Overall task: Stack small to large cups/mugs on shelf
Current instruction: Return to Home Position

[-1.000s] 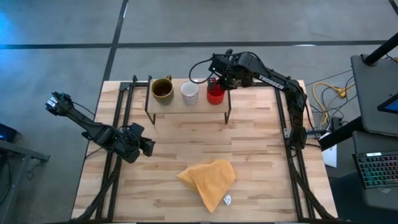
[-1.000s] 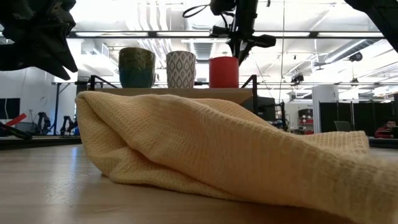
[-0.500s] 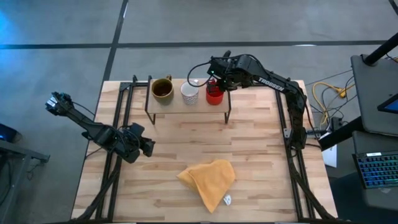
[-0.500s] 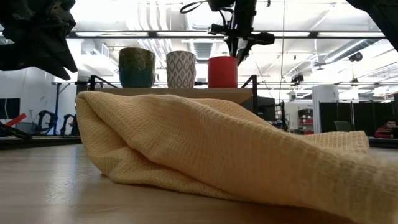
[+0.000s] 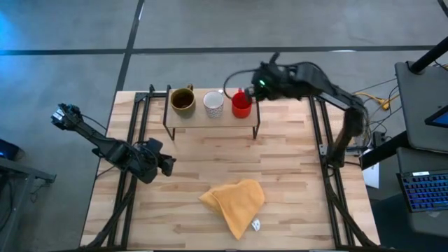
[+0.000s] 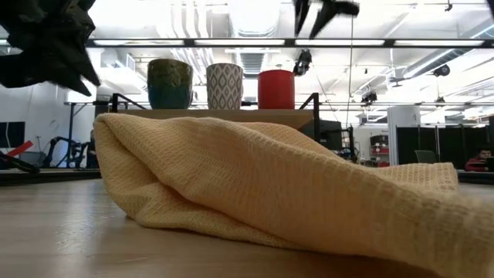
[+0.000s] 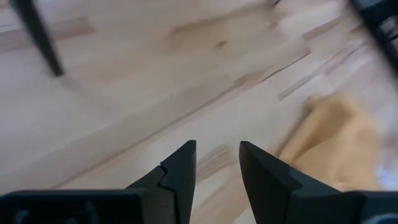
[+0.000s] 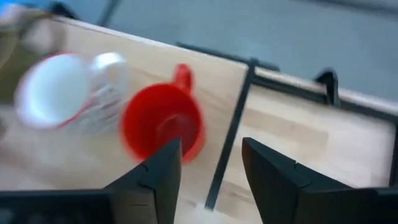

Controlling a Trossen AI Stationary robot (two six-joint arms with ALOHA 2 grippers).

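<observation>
Three mugs stand in a row on their bases on the shelf (image 5: 210, 120) at the far side of the table: an olive-brown one (image 5: 183, 100), a white one (image 5: 213, 104) and a red one (image 5: 241, 103). My right gripper (image 5: 257, 85) hangs open above and just right of the red mug (image 8: 163, 127), touching nothing; its fingers show at the top of the low view, well above the mugs (image 6: 323, 12). My left gripper (image 5: 168, 165) waits open over the left of the table, with bare wood between its fingers (image 7: 216, 152).
A yellow-orange cloth (image 5: 236, 201) lies bunched near the table's front edge and fills the foreground of the low view (image 6: 270, 185). Black frame rails (image 5: 136, 140) run along the table's left and right sides. Bare wood lies between the shelf and the cloth.
My right gripper has opened and let go of the red mug, then risen above it. The red mug stays standing upright on the shelf beside the white one.
</observation>
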